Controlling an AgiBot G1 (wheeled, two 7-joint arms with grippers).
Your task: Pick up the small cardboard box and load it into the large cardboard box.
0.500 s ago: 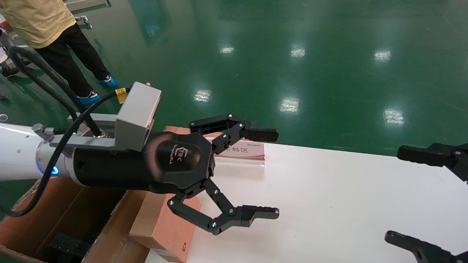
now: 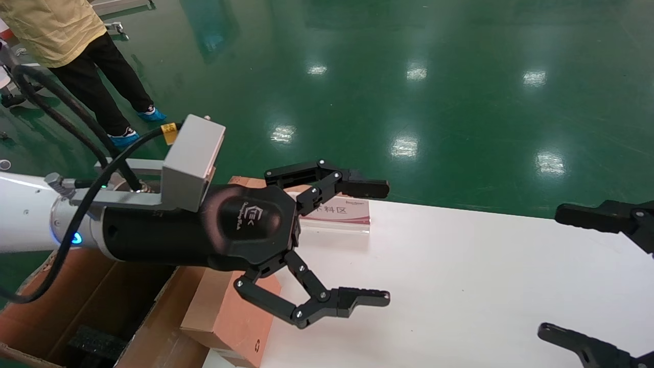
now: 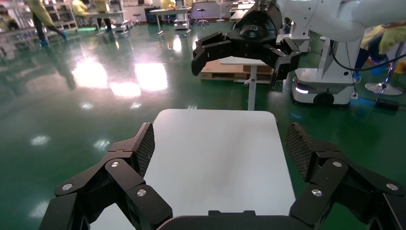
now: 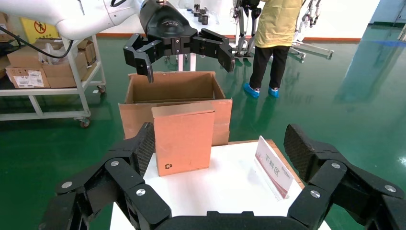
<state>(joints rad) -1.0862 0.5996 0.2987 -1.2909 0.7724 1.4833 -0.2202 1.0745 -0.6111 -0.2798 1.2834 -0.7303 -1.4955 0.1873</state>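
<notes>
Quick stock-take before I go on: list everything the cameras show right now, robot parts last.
small box: 1, reddish-brown, upright at the table's left end, beside the large box.
large box: 1, brown, open, on the floor off the table's left end.
foam: black, inside the large box.
sign: 1, white and red, on the table's far edge.
tables: several, the nearest white.
people: several, one with yellow top, black trousers, blue shoe covers, on the green floor beyond the large box.
cart: 1, white, holding cartons, seen in the right wrist view.
left gripper: black, open, above the table's left end.
right gripper: black, open, at the table's right end.
</notes>
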